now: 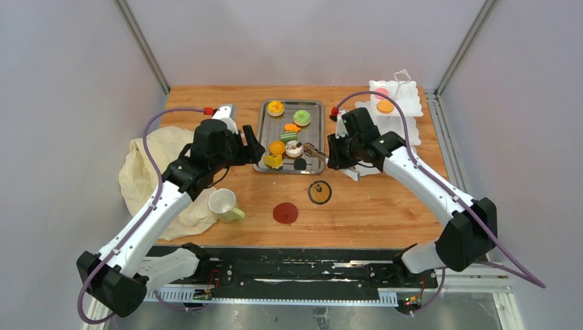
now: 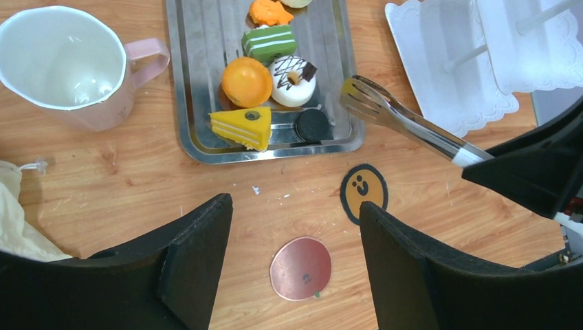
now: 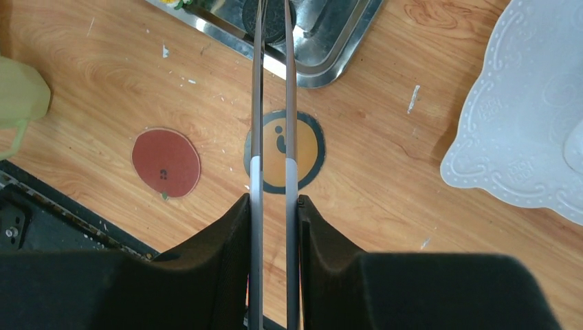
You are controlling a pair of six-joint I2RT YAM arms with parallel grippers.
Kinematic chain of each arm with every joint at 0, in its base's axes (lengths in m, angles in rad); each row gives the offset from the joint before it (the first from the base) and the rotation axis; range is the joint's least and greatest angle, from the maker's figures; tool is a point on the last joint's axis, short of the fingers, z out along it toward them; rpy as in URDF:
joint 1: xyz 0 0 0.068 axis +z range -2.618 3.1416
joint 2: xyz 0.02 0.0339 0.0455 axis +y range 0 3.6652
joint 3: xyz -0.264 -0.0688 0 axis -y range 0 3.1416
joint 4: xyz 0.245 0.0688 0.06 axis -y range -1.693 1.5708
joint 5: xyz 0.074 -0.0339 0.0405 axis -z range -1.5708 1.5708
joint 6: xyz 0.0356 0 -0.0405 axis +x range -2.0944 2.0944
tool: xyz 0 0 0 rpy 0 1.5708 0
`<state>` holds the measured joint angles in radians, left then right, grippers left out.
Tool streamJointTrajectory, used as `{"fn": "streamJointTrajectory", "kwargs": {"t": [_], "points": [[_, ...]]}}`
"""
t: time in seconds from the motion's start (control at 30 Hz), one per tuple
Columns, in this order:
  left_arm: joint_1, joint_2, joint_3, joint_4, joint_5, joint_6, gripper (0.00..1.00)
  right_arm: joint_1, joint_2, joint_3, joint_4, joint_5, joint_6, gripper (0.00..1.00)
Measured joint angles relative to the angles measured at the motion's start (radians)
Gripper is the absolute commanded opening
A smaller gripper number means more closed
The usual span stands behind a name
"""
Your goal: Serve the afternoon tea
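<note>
Your right pincer [image 3: 273, 206] is clenched on the tongs [image 3: 256, 103], squeezing their arms nearly together. Seen from the left wrist, the tips carry nothing. They reach out ahead of it to the near corner of the tray [image 2: 185, 124], just by the black disc [image 2: 313, 125].

So you're at the pick-up: a pastry is to go to the stand [image 3: 522, 124], off to that pincer's right, whose top tier holds a pink disc [image 1: 381, 91] and an orange tart [image 1: 385, 106]. Next, I judge, you'll need to let the tongs spread, lower them astride one pastry, then squeeze gently.

Your left pincer [image 2: 294, 206] hangs released and empty, with the red coaster [image 2: 300, 268] below it and the mug [image 2: 62, 62] ahead to its left.
</note>
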<state>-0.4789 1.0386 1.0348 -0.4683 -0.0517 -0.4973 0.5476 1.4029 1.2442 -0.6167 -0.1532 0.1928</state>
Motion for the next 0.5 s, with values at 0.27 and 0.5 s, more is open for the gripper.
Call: {"fn": "streamJointTrajectory", "kwargs": {"t": [0.27,0.5], "points": [[0.000,0.014,0.000,0.000,0.003,0.000,0.73,0.000,0.106,0.023,0.073,0.003,0.047,0.34],[0.000,0.014,0.000,0.000,0.002,0.001,0.72,0.000,0.121,0.027,0.114,0.006,0.077,0.39]]}}
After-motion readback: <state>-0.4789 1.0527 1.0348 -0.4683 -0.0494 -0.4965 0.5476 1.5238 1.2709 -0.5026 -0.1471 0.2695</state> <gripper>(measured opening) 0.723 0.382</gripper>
